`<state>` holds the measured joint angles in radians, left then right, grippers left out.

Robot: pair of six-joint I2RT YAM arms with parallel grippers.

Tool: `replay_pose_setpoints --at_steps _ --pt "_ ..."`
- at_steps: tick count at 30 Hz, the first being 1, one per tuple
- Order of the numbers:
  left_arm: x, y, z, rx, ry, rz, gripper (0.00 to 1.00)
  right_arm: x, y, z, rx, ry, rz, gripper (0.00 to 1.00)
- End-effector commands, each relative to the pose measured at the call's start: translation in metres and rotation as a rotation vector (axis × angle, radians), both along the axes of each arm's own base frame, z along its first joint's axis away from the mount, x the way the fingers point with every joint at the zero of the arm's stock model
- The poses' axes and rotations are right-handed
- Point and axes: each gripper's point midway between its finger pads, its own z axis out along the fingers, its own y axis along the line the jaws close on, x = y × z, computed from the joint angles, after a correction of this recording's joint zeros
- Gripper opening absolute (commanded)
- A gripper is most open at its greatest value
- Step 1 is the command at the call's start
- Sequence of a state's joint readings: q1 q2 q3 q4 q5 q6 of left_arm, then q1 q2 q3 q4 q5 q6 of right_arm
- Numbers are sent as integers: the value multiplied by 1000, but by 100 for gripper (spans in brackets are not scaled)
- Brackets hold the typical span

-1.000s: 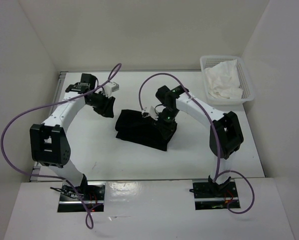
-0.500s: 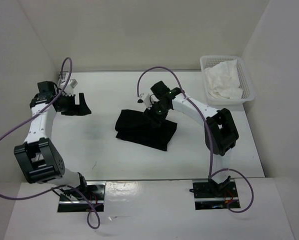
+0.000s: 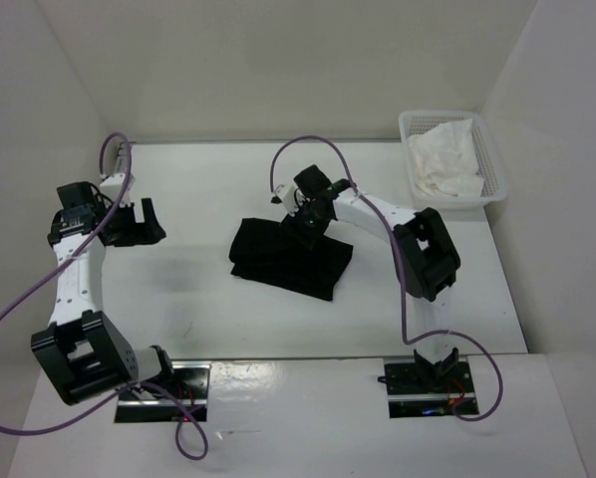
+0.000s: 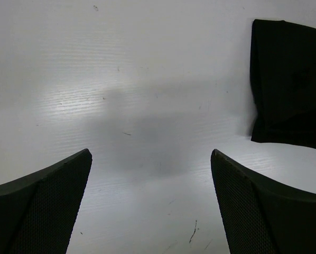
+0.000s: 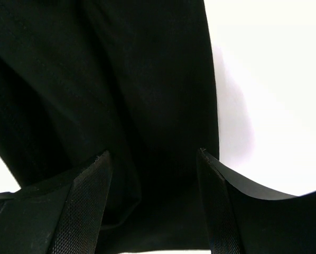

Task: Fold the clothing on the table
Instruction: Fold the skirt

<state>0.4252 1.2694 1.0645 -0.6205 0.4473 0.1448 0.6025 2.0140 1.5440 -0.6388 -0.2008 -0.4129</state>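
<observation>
The clothing (image 3: 288, 261) is a black folded bundle lying flat in the middle of the white table (image 3: 228, 179). My right gripper (image 3: 304, 227) hovers over the bundle's far edge. In the right wrist view that gripper (image 5: 153, 152) is open, with the black fabric (image 5: 147, 79) spread below its fingers and nothing pinched between them. My left gripper (image 3: 150, 221) is far off to the left, well apart from the garment. In the left wrist view it (image 4: 150, 153) stands wide open over the bare table (image 4: 147, 79), with the clothing (image 4: 290, 84) at the upper right.
A white mesh basket (image 3: 495, 169) holding a white cloth (image 3: 444, 164) stands at the table's far right corner. White walls close in the left, back and right sides. Purple cables loop above both arms.
The left arm swung away from the garment to the table's left side and its gripper opened wide. The right gripper opened, came down toward the fabric and drew back to the bundle's far edge.
</observation>
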Motion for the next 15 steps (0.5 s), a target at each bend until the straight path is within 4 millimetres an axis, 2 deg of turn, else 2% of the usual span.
replay_pose_setpoints --at_steps 1,5,6,11,15 --pt "-1 2 8 19 -38 19 99 13 21 16 61 -45 31 69" --pt "0 3 11 26 -55 19 99 12 27 18 81 -34 54 69" --pt "-2 2 8 22 -47 19 99 6 25 11 72 0 59 69" --pt "-1 1 8 22 -52 5 99 -11 40 16 142 104 123 69" --pt "-1 -1 6 10 -47 -2 99 -27 43 13 151 198 194 69"
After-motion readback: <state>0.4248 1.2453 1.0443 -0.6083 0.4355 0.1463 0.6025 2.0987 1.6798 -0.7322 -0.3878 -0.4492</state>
